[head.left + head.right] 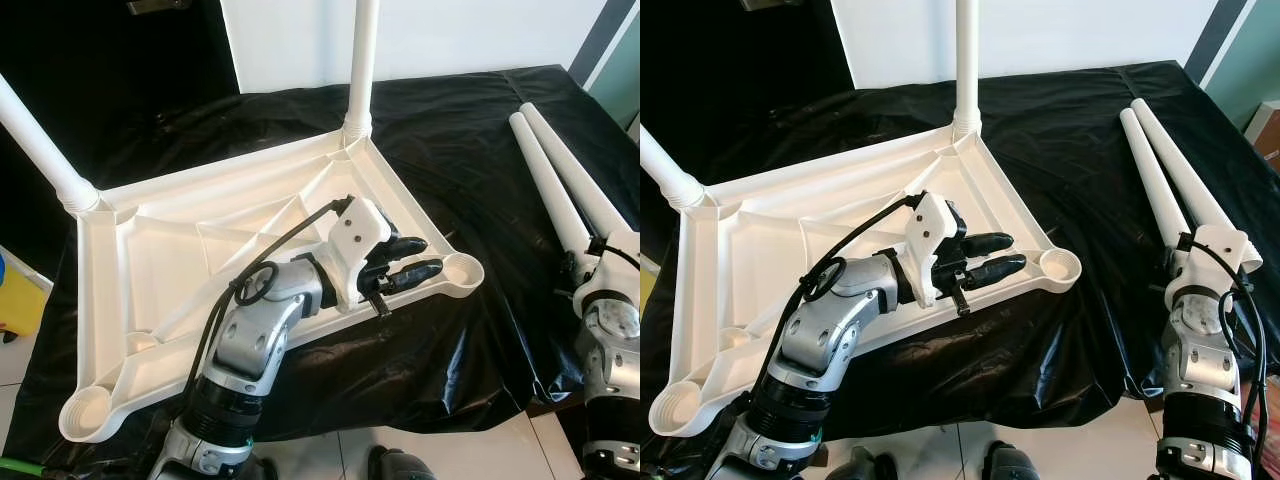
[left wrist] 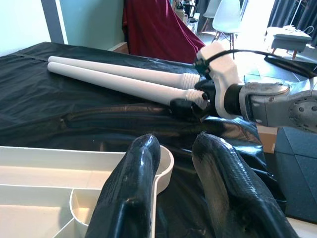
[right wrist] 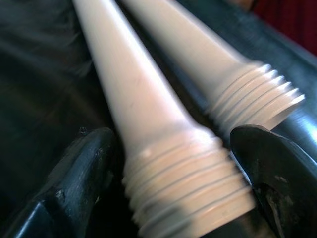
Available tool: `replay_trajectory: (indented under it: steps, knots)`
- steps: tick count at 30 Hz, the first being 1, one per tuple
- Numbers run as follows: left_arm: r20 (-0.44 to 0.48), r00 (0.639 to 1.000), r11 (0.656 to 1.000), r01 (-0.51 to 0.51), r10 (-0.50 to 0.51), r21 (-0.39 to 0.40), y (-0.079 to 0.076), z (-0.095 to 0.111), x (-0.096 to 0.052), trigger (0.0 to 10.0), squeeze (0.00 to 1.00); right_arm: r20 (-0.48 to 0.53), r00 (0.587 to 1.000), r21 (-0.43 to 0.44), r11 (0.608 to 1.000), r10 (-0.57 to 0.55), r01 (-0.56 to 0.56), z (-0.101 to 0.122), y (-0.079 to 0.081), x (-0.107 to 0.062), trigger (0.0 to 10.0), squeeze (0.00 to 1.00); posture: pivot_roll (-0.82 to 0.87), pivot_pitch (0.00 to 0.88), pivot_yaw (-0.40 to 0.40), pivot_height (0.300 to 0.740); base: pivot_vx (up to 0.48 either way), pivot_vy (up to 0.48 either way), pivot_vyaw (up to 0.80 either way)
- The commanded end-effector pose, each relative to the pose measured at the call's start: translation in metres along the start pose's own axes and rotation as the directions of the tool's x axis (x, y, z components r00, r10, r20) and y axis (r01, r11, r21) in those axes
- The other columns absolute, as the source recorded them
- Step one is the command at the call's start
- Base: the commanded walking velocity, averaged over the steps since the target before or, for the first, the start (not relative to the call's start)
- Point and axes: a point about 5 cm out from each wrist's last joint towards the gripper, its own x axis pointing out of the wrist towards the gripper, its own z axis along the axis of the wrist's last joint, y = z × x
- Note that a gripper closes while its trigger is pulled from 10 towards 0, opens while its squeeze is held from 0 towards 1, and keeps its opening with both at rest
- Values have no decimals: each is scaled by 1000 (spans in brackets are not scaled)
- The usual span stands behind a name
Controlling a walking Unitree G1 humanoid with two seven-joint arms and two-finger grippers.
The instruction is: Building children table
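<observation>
1. Two legs are already screwed into the far corners of the upturned table top [image 1: 110,300], one at the far left [image 1: 40,140] and one at the far right [image 1: 362,60]; both near corner sockets stand empty, the right one [image 1: 462,270] and the left one [image 1: 88,410].
2. Two loose legs [image 1: 1160,170] lie side by side on the black cloth [image 1: 1060,130], well apart from the top, on my right.
3. Step in hand, as I judge it: picking up a third leg; my right claw [image 3: 173,188] has its fingers parted on either side of the threaded end of the nearer leg [image 3: 143,109]; I cannot tell whether the pads are pressing it yet.
4. My left claw [image 1: 408,258] hovers above the top's near right rim, just beside the empty socket; its fingers are parted and hold nothing; it looks placed to steady the top.
5. Next move calls for a firm grip on the leg, a lift clear of its neighbour, then lining the thread up square with the socket before turning; a tilted start would likely cross the thread.
6. Head views give the layout of the whole job; my right wrist view alone shows the thread ridges [image 3: 257,99] close up; my left wrist view shows my right claw at the leg ends from the side.
</observation>
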Motion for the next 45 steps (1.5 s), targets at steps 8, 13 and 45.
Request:
replay_trajectory:
  steps: [8,13,45]
  knots:
    - [10,996,996,-86,86,-1,0,3,1,10000,0,-68,993,72,993,95,-90,-9,7,2,10000,0,-112,153,42,740,0,0,0]
    - [14,996,996,-84,84,-3,-1,4,3,10000,0,-88,986,77,987,144,-138,-13,11,3,10000,0,-113,149,41,740,0,0,0]
    - [28,999,999,-34,34,-5,-5,7,6,10000,0,35,909,145,897,416,-417,15,24,-10,10000,1000,-122,160,34,740,0,0,0]
